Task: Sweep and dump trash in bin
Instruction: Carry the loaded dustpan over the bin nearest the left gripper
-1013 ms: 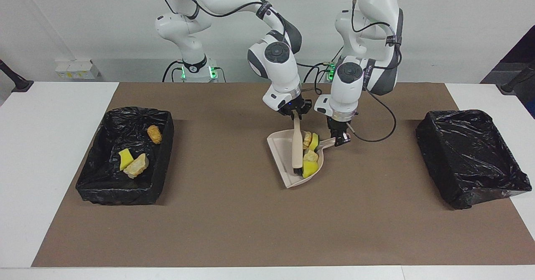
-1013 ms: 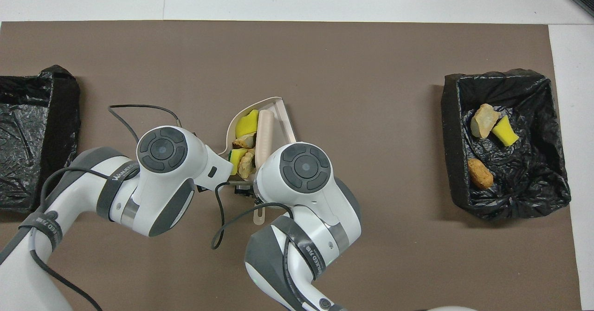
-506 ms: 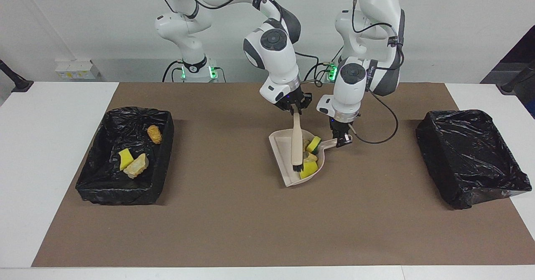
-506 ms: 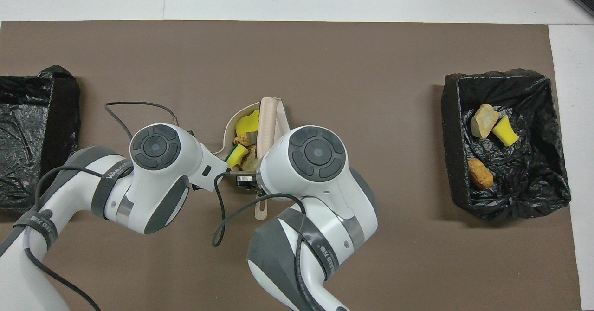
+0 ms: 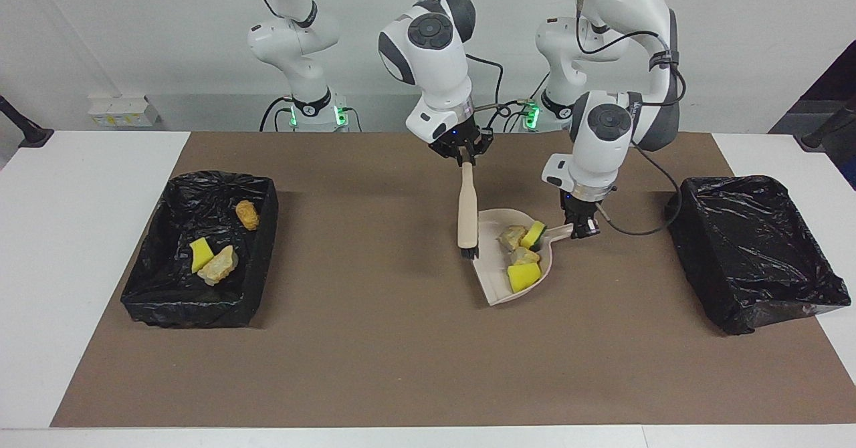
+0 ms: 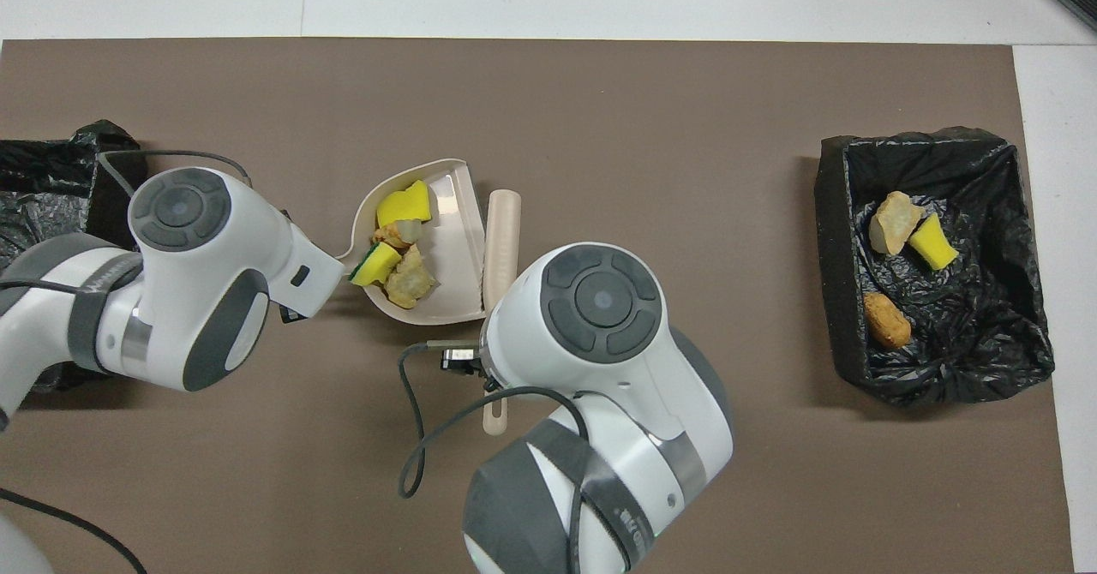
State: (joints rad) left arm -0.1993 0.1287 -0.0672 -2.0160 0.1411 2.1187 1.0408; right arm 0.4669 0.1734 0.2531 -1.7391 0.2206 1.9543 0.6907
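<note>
My left gripper (image 5: 580, 229) is shut on the handle of the beige dustpan (image 5: 491, 264), over the mat's middle. In the pan lies trash: a yellow sponge bit (image 5: 523, 276), a green-topped bit (image 5: 533, 235) and tan chunks (image 5: 511, 237). My right gripper (image 5: 463, 159) is shut on the top of the beige brush (image 5: 467, 210), which hangs bristles down just beside the pan, toward the right arm's end. The overhead view shows the dustpan (image 6: 454, 214), the brush (image 6: 501, 236) and the trash (image 6: 404, 206), while both wrists hide their fingers.
A black-lined bin (image 5: 194, 311) at the right arm's end holds a yellow bit, a tan chunk and an orange-brown chunk (image 5: 247, 215). A second black-lined bin (image 5: 742, 234) at the left arm's end shows nothing inside. A brown mat covers the table.
The left gripper carried the dustpan with its trash toward the left arm's end. The right gripper rose, lifting the brush out of the pan; it now hangs beside it.
</note>
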